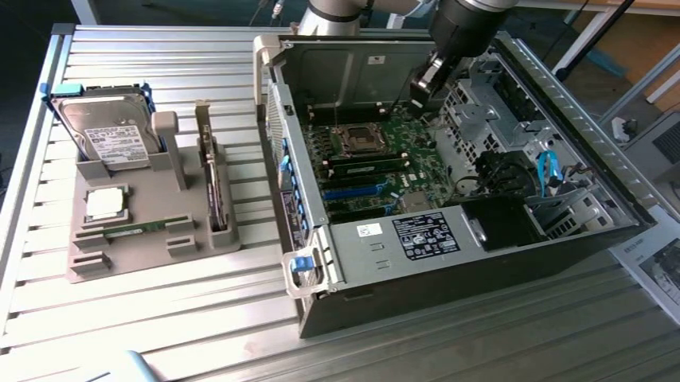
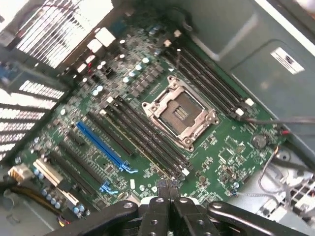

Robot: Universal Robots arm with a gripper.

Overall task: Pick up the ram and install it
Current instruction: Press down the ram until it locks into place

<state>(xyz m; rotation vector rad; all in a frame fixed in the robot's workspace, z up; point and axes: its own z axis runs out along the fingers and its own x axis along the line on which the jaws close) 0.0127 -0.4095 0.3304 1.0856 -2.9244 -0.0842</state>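
Grey plastic holder (image 1: pixel 127 255) sits on the slatted table (image 1: pixel 212 334) at the exterior view's left, its slots keeping each part upright or flat so the arm can reach it. A hard drive (image 1: pixel 107 139) stands on edge at its far end, a silver processor (image 1: pixel 107 203) lies flat in a recess below it, and a dark card (image 1: pixel 218 187) stands in a slot at the holder's right side. The ram (image 1: pixel 136 229), a slim green strip, lies in its groove near the holder's front edge, untouched and well apart from the arm.

Further right, the computer case (image 1: pixel 457 263) lies open on its side, so the motherboard (image 1: pixel 377 163) faces up. In the wrist view the empty processor socket (image 2: pixel 179 113) sits between rows of long black memory slots (image 2: pixel 142 135), with a blue slot (image 2: pixel 101 142) beside them.

The gripper (image 1: pixel 425 87) hangs inside the case above the board, fingers (image 2: pixel 160 189) pressed together and holding nothing.
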